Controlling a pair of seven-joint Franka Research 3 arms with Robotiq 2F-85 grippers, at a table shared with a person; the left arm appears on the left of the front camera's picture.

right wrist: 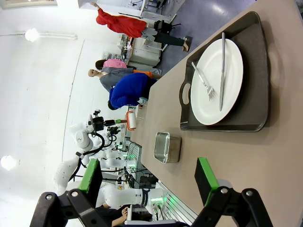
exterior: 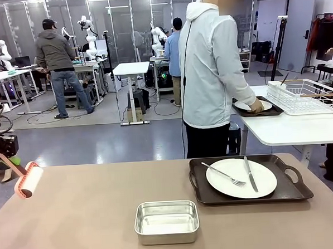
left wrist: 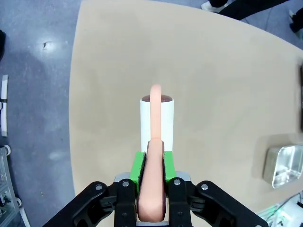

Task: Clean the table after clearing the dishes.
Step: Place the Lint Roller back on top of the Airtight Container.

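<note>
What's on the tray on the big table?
A white plate, with a fork and a knife lying apart on it. The tray floor beneath the plate is covered.

A shiny rectangular steel pan [exterior: 166, 222] sits close to the worktop's [exterior: 76, 218] near edge, about midway along it. Beyond the far edge stands a person in a white hooded jacket [exterior: 211, 72], turned toward a smaller white-topped table [exterior: 289, 130] on the right. A white wire rack [exterior: 306, 96] stands on that table's right end. Farther off, a person in a grey jacket [exterior: 55, 55] stands with their back turned. Another person in blue [exterior: 174, 51] stands beyond a small white stand [exterior: 131, 69].
</note>
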